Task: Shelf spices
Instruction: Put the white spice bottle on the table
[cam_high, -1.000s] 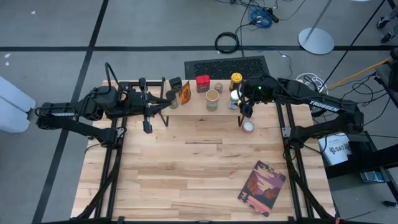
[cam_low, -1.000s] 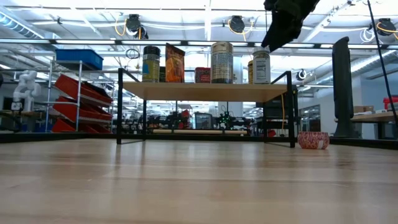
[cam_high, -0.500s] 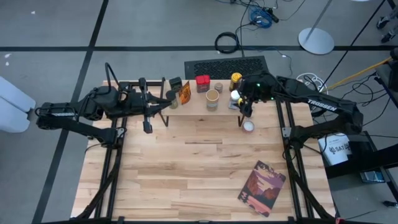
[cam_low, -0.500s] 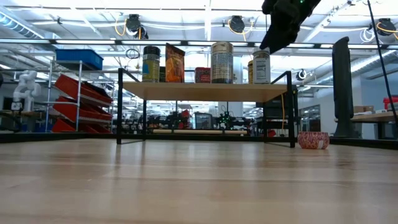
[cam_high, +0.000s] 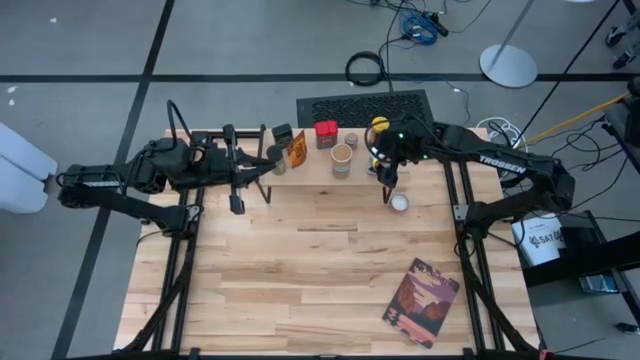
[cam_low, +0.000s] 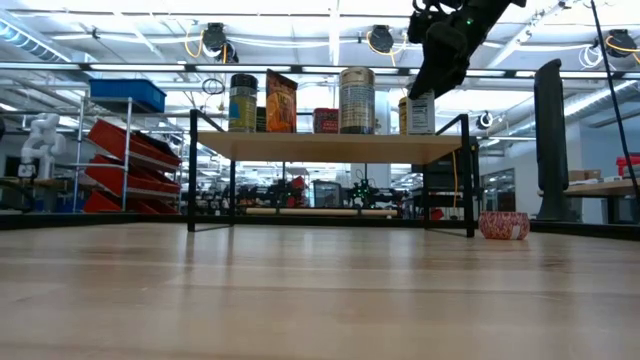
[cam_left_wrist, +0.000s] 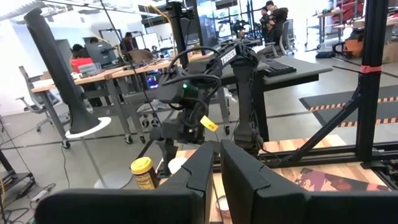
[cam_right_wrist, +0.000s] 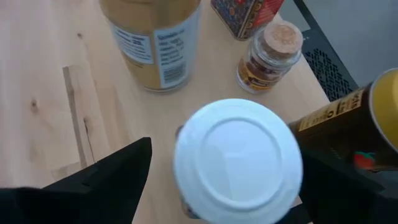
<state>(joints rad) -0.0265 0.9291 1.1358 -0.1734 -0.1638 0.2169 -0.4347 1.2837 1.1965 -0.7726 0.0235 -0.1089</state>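
Our right gripper, fingers spread wide, straddles the white-lidded jar on the pale wooden shelf; we judge gripping it comes next.

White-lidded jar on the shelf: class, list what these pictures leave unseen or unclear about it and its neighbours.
- White-lidded jar: label hidden under its own lid, right wrist view.
- Same jar, high view: covered by the open right gripper.
- Yellow-topped jar: cut off at the edge, right wrist view.
- Small tin on the table: label too small, low view.
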